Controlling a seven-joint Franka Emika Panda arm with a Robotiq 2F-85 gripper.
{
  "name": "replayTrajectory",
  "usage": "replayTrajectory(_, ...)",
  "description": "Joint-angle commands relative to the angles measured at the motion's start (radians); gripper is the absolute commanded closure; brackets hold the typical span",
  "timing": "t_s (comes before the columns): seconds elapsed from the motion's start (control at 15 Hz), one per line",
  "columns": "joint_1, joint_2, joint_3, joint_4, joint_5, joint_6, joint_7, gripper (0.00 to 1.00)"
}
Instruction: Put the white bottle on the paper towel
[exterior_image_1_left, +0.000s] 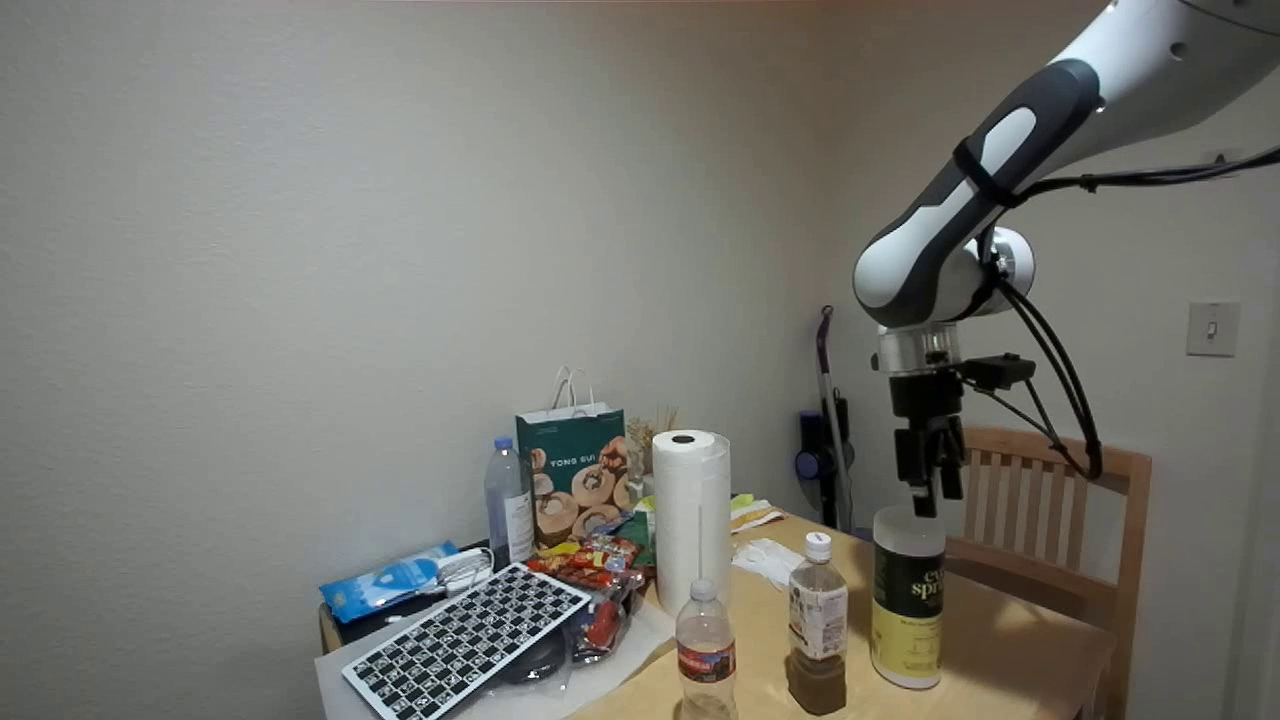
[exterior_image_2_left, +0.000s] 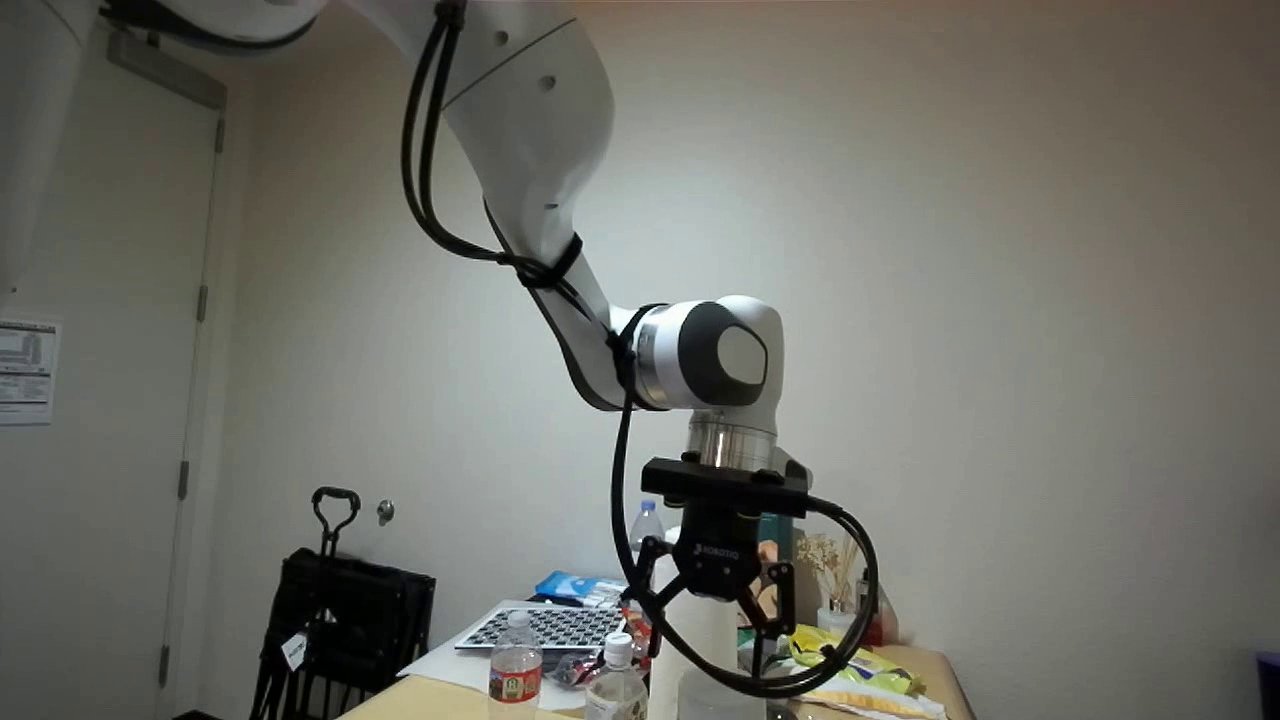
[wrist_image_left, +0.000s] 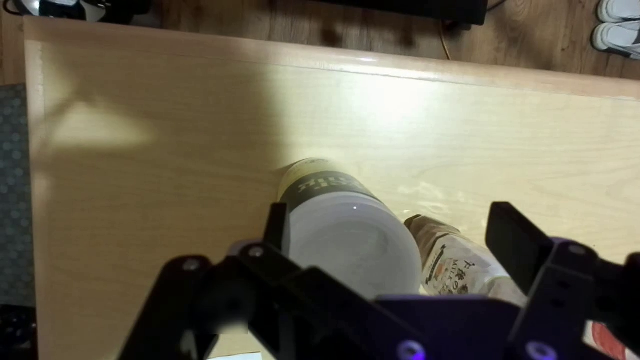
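White bottle (exterior_image_1_left: 908, 600) stands upright on the bench (wrist_image_left: 165, 190) beside the brownish bottle (exterior_image_1_left: 818, 640); we judge it stiff, smooth, perhaps heavy, best gripped round its white shoulder, near which our tool (wrist_image_left: 392, 235) hangs spread.

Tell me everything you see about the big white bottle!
The white bottle is a wide, round cylinder that looks like plastic. It has a smooth white top, then a dark band with pale letters, then a yellow band. It stands upright on the wooden table beside a slimmer brownish bottle. The robot's open gripper is right at its top; I can't tell whether they touch.
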Motion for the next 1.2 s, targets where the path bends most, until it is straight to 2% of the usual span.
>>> replayTrajectory(0.0, -0.02, 0.071, 0.04, 0.041, -0.059, 0.028, 0.078, 0.0)
replayTrajectory(0.33, -0.023, 0.156, 0.058, 0.093, -0.107, 0.079, 0.147, 0.0)
replayTrajectory(0.4, -0.029, 0.116, 0.067, 0.066, -0.082, 0.05, 0.115, 0.0)
replayTrajectory(1.13, -0.044, 0.172, 0.09, 0.094, -0.075, 0.015, 0.077, 0.0)
